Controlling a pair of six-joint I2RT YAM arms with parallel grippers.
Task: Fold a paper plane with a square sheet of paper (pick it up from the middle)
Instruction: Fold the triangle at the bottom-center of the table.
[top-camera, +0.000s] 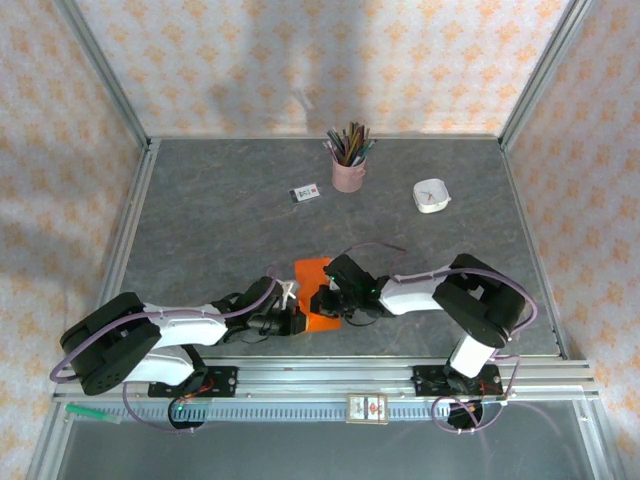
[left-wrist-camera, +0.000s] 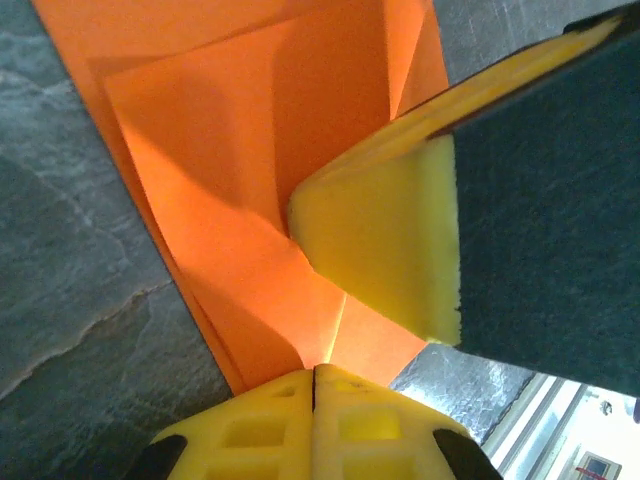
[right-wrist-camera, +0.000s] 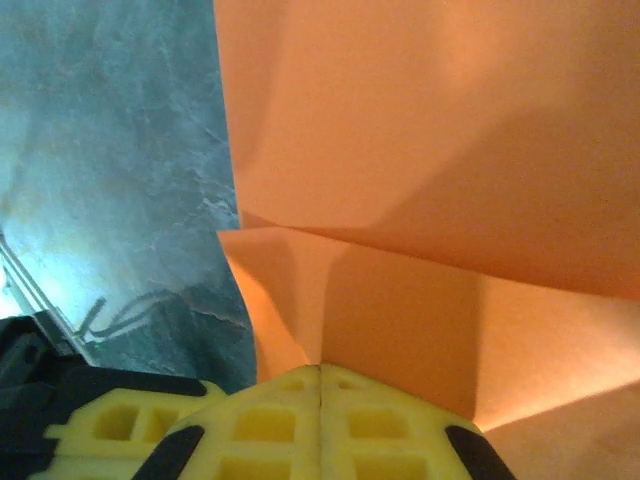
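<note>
A: What are the hands doing down by the near edge of the table?

B: Both arms are reaching inward from their bases and meeting low over the square sheet of paper, which is lying on the table between them, close to the front edge. The left hand is sitting at the sheet's left side with its jaws pressed almost fully together.

A: Is it pinching the sheet?

B: In its wrist view the closed yellow fingertips are sitting right at the paper, where a crease is running in. I cannot tell whether a layer is caught between them.

A: And the right hand?

B: It is closed as well, its jaws meeting with no gap and its tips lying against the orange surface. Again, I cannot tell if any paper is nipped inside. One of its yellow fingers is resting against a folded flap just in front of the left hand.

A: How is the sheet looking?

B: It is lying partly folded, with overlapping layers and slanted creases showing.

A: Anything farther back?

B: A small white card is lying mid-table, a pink pencil cup is standing just right of it, and a white dish is sitting farther right, all well apart from the paper
</note>
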